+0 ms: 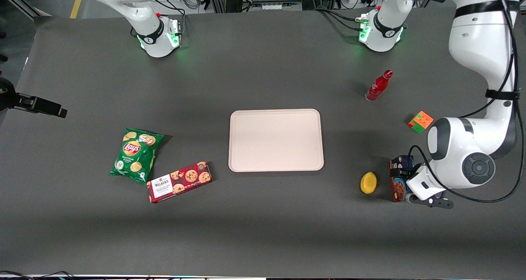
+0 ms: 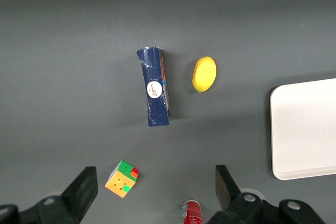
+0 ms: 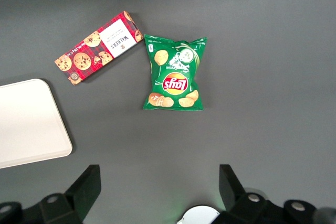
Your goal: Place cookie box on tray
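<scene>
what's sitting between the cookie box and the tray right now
Only the lemon, close beside the cookie box; bare table up to the tray. The wrist view shows it; the open gripper hovers above.

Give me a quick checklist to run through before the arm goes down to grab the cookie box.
1. Gripper open: ok, fingers spread wide.
2. Gripper above the cookie box: ok, it hovers above it, not touching.
3. Box free to grasp: ok, it stands on its narrow side, apart from the lemon and the puzzle cube.
4. Fingers lined up with the box's narrow width: ok, roughly.
5. Tray ready: ok, nothing on it.
6. Box crushed or sound: cannot tell.
</scene>
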`<state>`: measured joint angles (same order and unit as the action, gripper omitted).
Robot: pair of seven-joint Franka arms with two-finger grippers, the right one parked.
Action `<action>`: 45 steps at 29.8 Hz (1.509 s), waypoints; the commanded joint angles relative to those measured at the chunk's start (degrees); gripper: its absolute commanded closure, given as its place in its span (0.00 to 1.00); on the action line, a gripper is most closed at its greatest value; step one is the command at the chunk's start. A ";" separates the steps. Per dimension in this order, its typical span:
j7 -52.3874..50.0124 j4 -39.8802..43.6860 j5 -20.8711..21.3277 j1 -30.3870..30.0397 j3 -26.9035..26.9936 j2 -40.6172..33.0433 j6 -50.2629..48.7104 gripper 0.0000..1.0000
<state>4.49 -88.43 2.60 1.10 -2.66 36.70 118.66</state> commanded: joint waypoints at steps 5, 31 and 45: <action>1.13 -1.31 0.74 -0.05 0.20 2.06 4.56 0.00; 3.68 3.77 -0.04 -0.13 -0.07 1.35 -2.27 1.00; 1.75 23.12 -1.36 -0.31 -0.24 -1.28 -26.01 1.00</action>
<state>7.95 -70.63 2.42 0.79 -2.94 37.04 99.56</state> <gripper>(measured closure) 0.789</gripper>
